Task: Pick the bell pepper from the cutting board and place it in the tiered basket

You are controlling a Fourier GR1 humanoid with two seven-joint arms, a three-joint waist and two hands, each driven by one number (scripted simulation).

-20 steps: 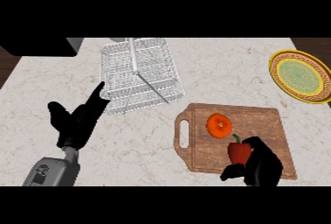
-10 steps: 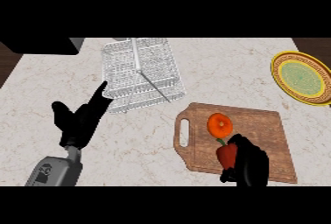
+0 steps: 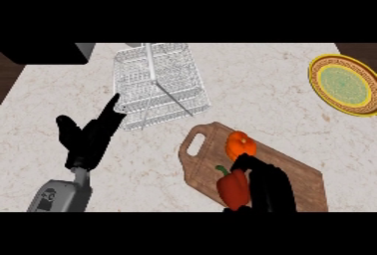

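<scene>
Your right hand (image 3: 267,187) clamps the red pepper (image 3: 233,189) at the board's (image 3: 294,182) seven o'clock; your left hand (image 3: 88,137) rests with fingers straight.

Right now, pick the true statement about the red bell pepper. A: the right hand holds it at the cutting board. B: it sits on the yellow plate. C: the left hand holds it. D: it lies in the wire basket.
A: the right hand curls round the red bell pepper over the cutting board.

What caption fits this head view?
Right hand grips red bell pepper over cutting board; wire basket waits.
</scene>
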